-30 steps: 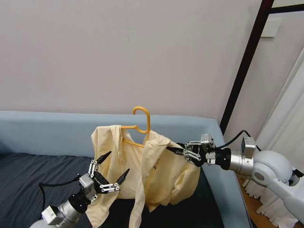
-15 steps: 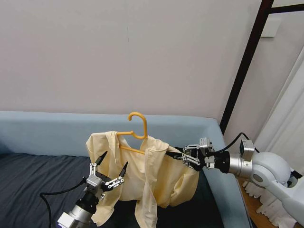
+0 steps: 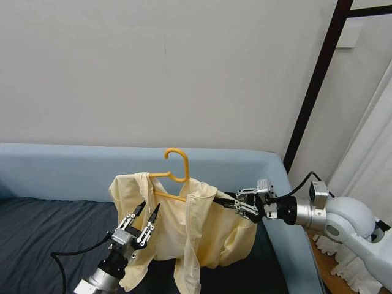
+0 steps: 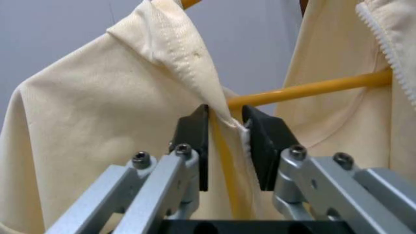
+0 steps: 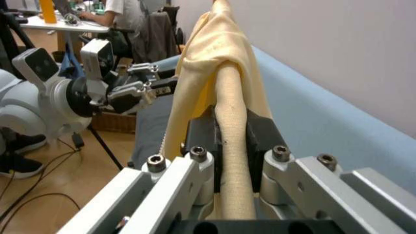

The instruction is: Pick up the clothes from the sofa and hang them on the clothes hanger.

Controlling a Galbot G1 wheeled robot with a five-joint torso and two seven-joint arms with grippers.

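A pale yellow jacket (image 3: 208,233) hangs on an orange hanger (image 3: 176,160), held up in the air above the blue sofa (image 3: 61,171). My right gripper (image 3: 228,201) is shut on the jacket's shoulder at the right end of the hanger; in the right wrist view its fingers (image 5: 201,134) clamp a roll of the cloth (image 5: 221,48). Lower left, my left gripper (image 3: 149,210) reaches the jacket's open front. In the left wrist view the left gripper (image 4: 226,146) is closing around the front edge of the jacket (image 4: 97,112), just under the hanger bar (image 4: 312,87).
The sofa has a dark seat cushion (image 3: 43,239) below the jacket. A black pole (image 3: 312,92) rises at the right, with a white curtain (image 3: 367,165) beyond it. A plain wall stands behind the sofa.
My left gripper moved toward the jacket's front edge and its fingers drew together around the cloth. The jacket and hanger shifted slightly left and down with the right gripper.
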